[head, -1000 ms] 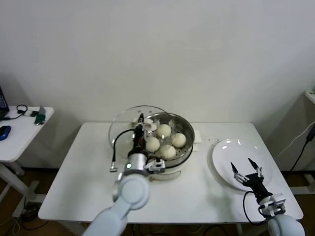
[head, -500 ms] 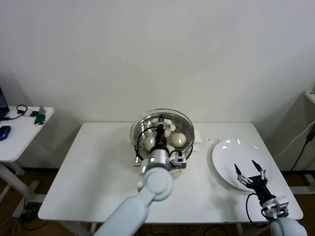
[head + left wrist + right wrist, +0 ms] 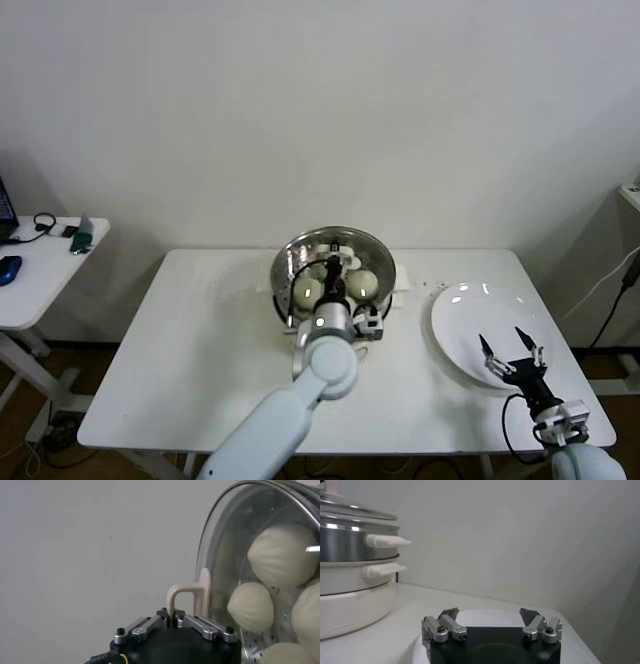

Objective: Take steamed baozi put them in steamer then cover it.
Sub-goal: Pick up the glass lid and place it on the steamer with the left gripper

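Note:
The steel steamer [image 3: 378,262] stands on its white pot base at the table's back middle. Several cream-white baozi [image 3: 307,291] lie in it and show through the glass in the left wrist view [image 3: 281,554]. The clear glass cover [image 3: 345,240] now lies over the steamer's mouth. My left gripper [image 3: 336,282] is shut on the cover's cream handle [image 3: 191,596], fingers pinched on one leg of it [image 3: 172,615]. My right gripper [image 3: 507,344] hovers open and empty over the white plate [image 3: 465,310]. In the right wrist view the cover [image 3: 350,509] sits at the steel basket's [image 3: 345,541] top rim.
The steamer's white side handles [image 3: 387,541] stick out toward the plate. A small side table [image 3: 45,270] with cables and gadgets stands at far left. The white wall rises close behind the table. Bare tabletop [image 3: 200,350] spreads at front left.
My left gripper has carried the cover rightward from beside the steamer's left edge to directly over its mouth. The right gripper has drifted slightly right above the plate.

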Robot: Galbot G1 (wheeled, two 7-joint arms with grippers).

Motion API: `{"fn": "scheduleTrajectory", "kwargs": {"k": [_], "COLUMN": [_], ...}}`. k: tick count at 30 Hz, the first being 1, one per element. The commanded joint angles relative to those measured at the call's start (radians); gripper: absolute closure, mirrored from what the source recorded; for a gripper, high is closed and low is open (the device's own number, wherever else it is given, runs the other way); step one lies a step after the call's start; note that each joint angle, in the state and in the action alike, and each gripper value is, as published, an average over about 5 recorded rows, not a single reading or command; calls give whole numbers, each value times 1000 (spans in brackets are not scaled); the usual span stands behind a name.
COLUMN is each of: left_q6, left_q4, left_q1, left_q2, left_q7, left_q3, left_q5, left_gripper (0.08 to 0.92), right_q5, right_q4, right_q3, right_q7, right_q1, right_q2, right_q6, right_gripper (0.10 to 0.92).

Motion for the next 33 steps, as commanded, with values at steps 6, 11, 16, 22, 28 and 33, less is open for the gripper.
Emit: {"fn": "scheduleTrajectory", "kwargs": {"k": [6,11,16,22,28,33], "left_q6": [47,45,46,49,49,49], "left_q4": [59,68,69,68,67,33], "left_q1": [-14,-18,-14,-15,-12,-10], "left_q2": [-7,-1,5,7,5,25], "left_q7": [-42,-49,-53,-55,-58,-36], "left_q3": [6,6,7,12,7,5], "left_q5": [-21,-27,-37,-50,-57,-76], "left_gripper": [850,850,850,850,850,837], "right_q5": [1,1,0,-1,1,2], "right_q4": [-2,-1,-2,-2,-2,-5], "right_q3": [6,9,11,12,15,20], "right_q7": [-6,-8,-10,-12,-15,-17], "right_q1": [0,-2,-2,-2,-2,-2], "right_q2": [6,8,9,13,17,13], "right_q6": [3,4,5,5,5,4], "right_gripper": [203,203,203,203,203,203]}}
